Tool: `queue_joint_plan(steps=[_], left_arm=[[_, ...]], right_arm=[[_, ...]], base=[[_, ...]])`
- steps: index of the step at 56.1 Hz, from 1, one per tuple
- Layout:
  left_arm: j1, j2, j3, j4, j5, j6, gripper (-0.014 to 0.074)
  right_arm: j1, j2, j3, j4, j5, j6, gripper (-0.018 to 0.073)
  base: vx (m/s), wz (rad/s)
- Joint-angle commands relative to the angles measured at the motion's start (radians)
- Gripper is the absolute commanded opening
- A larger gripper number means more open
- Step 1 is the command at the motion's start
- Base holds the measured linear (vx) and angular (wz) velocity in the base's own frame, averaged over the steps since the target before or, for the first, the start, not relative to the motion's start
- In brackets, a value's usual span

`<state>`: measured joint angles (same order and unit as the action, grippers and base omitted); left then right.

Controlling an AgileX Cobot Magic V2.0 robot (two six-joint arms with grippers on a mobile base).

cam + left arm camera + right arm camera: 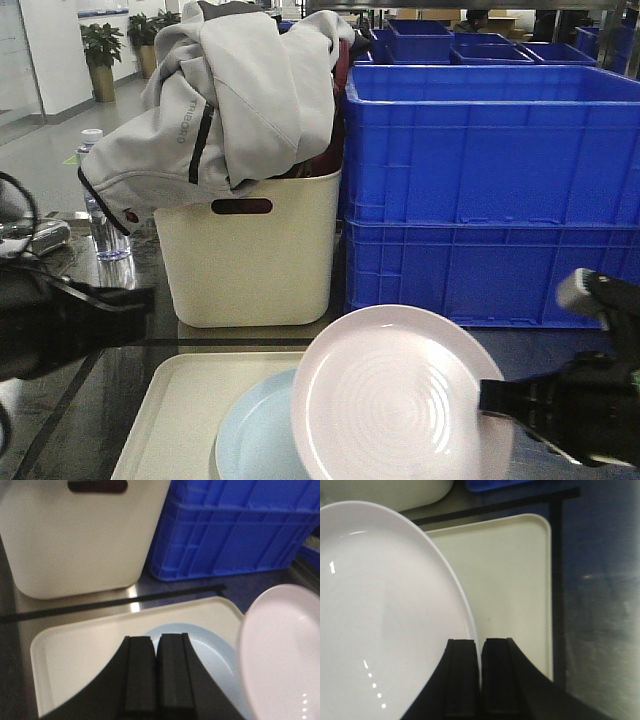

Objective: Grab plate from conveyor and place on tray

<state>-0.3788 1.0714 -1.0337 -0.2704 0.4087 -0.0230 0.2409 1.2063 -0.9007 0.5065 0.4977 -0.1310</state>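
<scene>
Right tool [480, 680]: fingers pinched on the rim of the pale pink plate [400, 400], plate held tilted above the tray [90, 640]. Left tool [156, 680]: fingers pressed together, nothing between them, hovering over the tray. A light blue plate [210, 650] lies in the tray. Behind the tray on the desk: cream bin [250, 260], beside it blue crates [490, 190].

Front view level and near; both wrist views downward, seemingly close, sharing the tray [80, 650].
</scene>
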Motion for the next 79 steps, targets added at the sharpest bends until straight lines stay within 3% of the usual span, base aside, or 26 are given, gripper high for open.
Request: queue_joint_plan(steps=[1, 7, 22, 31, 44, 51, 59, 69, 74, 79], left_arm=[[0.009, -0.086, -0.031, 0.005, -0.064, -0.008, -0.0006], [0.013, -0.129, -0.031, 0.005, -0.047, -0.008, -0.0006], [0.013, -0.145, -0.031, 0.004, 0.0, -0.015, -0.0003], [0.013, -0.142, -0.031, 0.004, 0.003, -0.015, -0.0003], [0.013, -0.142, -0.031, 0.003, 0.001, -0.015, 0.0], [0.013, -0.142, -0.031, 0.015, 0.008, -0.015, 0.0], [0.013, -0.142, -0.031, 0.141, 0.091, -0.017, 0.0], [0.013, -0.161, 0.006, 0.387, 0.238, -0.125, 0.0], [0.013, -0.224, 0.092, 0.461, 0.233, -0.169, 0.0], [0.013, -0.313, 0.209, 0.47, 0.225, -0.19, 0.0]], right_arm=[[0.058, 0.066, -0.085, 0.039, -0.102, -0.011, -0.001], [0.1, 0.185, -0.176, 0.042, -0.106, -0.001, -0.001], [0.1, 0.344, -0.29, 0.047, -0.083, -0.015, 0.0029], [0.1, 0.36, -0.292, 0.047, -0.073, -0.027, 0.0162], [0.1, 0.363, -0.292, 0.048, -0.073, -0.051, 0.0447], [0.098, 0.334, -0.292, 0.032, -0.066, -0.102, 0.0502], [0.098, 0.233, -0.292, -0.062, -0.023, -0.197, 0.041], [0.098, 0.053, -0.287, -0.262, 0.137, -0.097, -0.0016], [0.098, -0.054, -0.275, -0.346, 0.17, -0.035, -0.0015], [0.098, -0.19, -0.195, -0.381, 0.098, -0.018, -0.0015]], base=[[0.0, 0.0], [0.0, 0.0], [0.0, 0.0], [0.0, 0.0], [0.0, 0.0], [0.0, 0.0], [0.0, 0.0], [0.0, 0.0], [0.0, 0.0], [0.0, 0.0]])
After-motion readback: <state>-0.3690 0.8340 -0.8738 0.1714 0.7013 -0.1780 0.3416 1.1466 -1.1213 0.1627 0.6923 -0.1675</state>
